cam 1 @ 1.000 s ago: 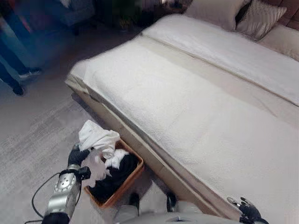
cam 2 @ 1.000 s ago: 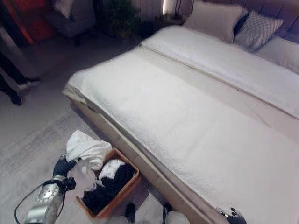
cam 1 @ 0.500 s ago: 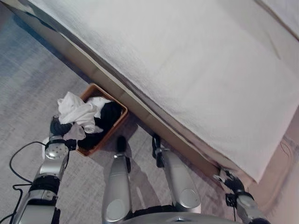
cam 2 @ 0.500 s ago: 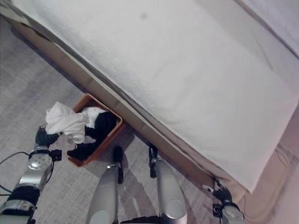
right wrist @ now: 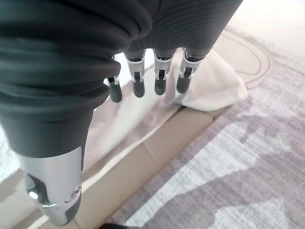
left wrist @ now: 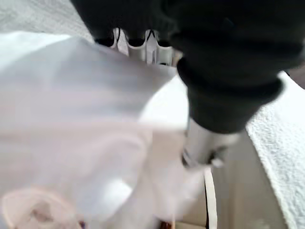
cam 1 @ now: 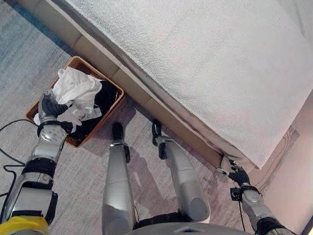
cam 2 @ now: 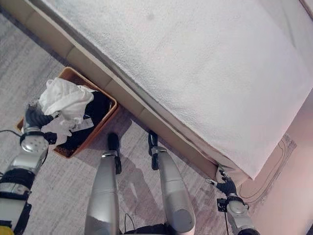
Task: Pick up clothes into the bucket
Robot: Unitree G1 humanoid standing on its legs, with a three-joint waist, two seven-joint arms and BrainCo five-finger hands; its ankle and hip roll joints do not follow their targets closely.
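Note:
A brown wicker basket (cam 1: 105,114) stands on the carpet against the bed's side, with black clothes (cam 1: 106,96) inside. My left hand (cam 1: 49,105) is at the basket's outer edge, opening around a bunched white cloth (cam 1: 75,88) that hangs over the basket's middle. In the left wrist view the white cloth (left wrist: 71,119) drapes across my fingers and covers most of them. My right hand (cam 1: 237,175) hangs low by the bed's corner, open, and its fingers (right wrist: 159,82) hold nothing.
A wide bed with a white textured cover (cam 1: 195,58) runs across the upper part, on a beige base (cam 1: 139,95). A cover corner (right wrist: 214,86) droops next to my right hand. Grey patterned carpet (cam 1: 78,176) lies around the basket.
The camera has tilted down toward the floor. My left hand has begun to open around the white cloth, which now sits further over the basket. The right hand stays by the bed's corner.

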